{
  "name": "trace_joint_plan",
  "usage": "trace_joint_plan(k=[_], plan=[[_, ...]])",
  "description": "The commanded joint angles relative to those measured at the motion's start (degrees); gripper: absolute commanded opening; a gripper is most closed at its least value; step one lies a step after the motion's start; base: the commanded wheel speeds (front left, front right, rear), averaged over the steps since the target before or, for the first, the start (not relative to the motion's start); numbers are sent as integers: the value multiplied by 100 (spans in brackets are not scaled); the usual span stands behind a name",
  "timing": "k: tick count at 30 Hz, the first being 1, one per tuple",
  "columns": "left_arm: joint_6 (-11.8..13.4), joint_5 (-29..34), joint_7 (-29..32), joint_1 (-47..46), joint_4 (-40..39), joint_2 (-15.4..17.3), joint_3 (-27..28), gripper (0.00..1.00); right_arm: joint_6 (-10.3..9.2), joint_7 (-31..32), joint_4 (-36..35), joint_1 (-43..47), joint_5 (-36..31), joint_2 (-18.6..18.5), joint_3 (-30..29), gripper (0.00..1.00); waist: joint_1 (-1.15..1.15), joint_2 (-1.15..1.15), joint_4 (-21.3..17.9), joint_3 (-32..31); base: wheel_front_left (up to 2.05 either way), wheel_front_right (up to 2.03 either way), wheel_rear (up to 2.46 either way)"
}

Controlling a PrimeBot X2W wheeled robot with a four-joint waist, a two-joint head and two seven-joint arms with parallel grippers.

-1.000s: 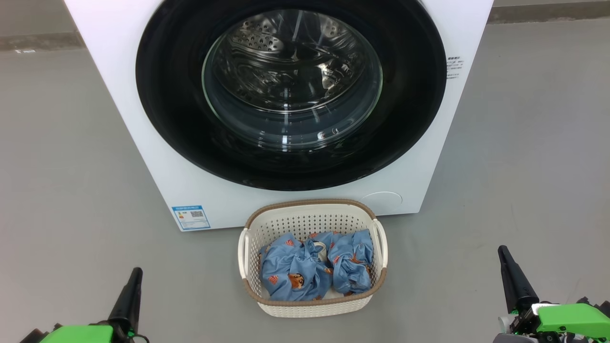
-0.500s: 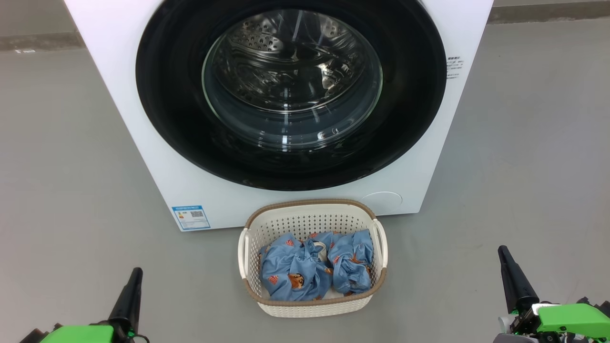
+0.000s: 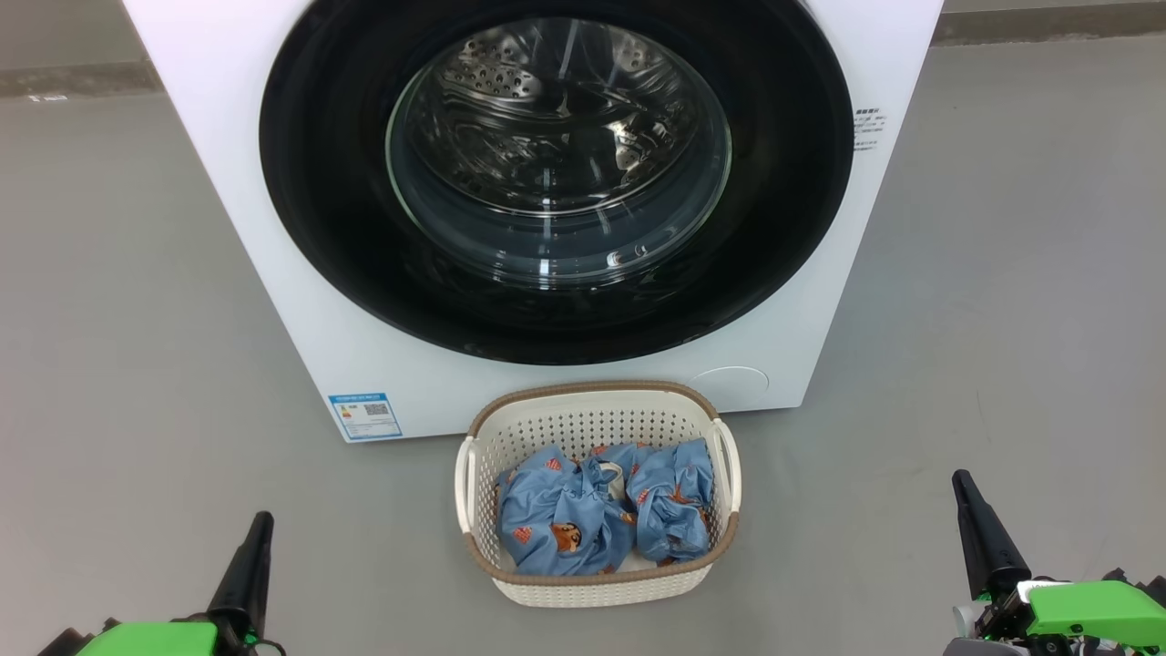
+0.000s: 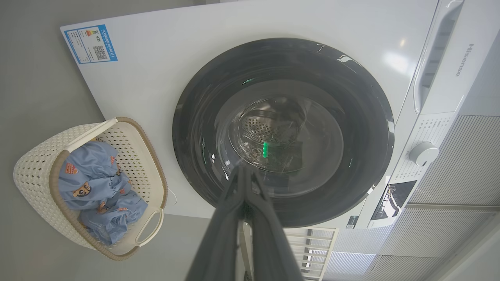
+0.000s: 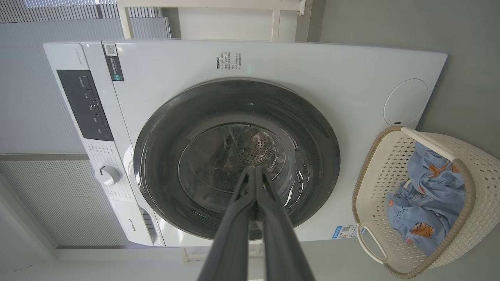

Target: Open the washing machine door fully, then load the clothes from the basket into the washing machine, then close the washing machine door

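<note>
Hisense logo (image 4: pixel 464 59) on washing machine (image 3: pixel 410 383); blue label sticker (image 3: pixel 365 415) (QR code, text unreadable). Grey smooth floor (image 3: pixel 1002 319). Left gripper (image 4: pixel 244 169), right gripper (image 5: pixel 254 169) pinched closed, empty.

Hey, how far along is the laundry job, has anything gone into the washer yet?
Nothing looks done yet. The washing machine door is slightly ajar, and the clothes lie bundled in the basket in front. Nothing is in hand: the left gripper and right gripper are shut, empty, clear of the door. Left: open the door, load, close.
</note>
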Motion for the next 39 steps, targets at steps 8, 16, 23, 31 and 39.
trace_joint_plan(k=[8,16,23,31,39], plan=[[-18,61,29,-245,-109,65,202,0,10,29,-160,-262,-42,-17,119,0,0,0,0,0,0,0,0],[-18,65,33,-246,-109,61,207,0,10,32,-160,-263,-46,-14,115,0,0,0,0,0,0,0,0],[-18,68,36,-246,-108,59,210,0,10,35,-160,-263,-48,-12,112,0,0,0,0,0,0,0,0],[-18,71,39,-246,-108,56,214,0,10,37,-159,-263,-51,-10,108,0,0,0,0,0,0,0,0],[-18,74,42,-247,-108,54,218,0,10,40,-159,-264,-54,-8,105,0,0,0,0,0,0,0,0]])
